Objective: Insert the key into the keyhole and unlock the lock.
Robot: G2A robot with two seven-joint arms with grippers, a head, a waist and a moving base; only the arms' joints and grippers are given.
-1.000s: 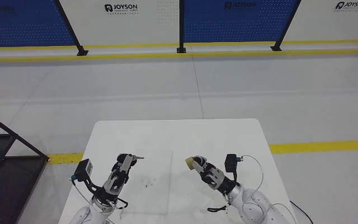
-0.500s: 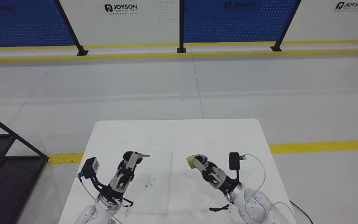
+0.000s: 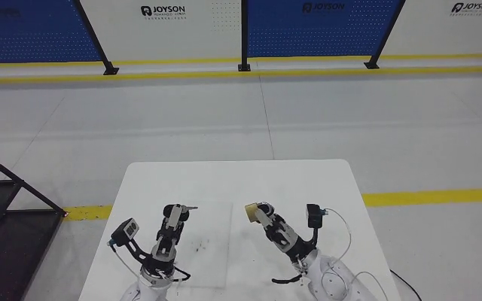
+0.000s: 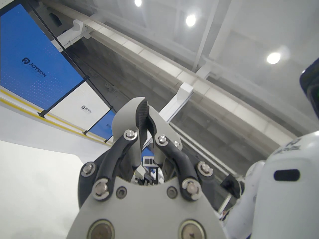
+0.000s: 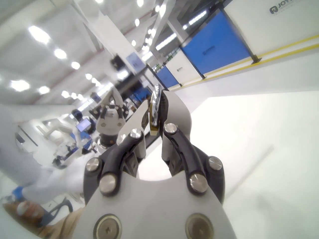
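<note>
Pinching the lock [image 5: 155, 108] between its pads, the right gripper [image 3: 257, 214] hovers above the table [image 3: 301, 180] facing the left gripper [image 3: 178, 211], whose jaws (pressed together) clamp the key [image 3: 190, 208], tip poking lockward.

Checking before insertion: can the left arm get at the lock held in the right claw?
Probably yes. The left claw, shut on the key, points it toward the lock in the right claw, with only white table between them.
</note>
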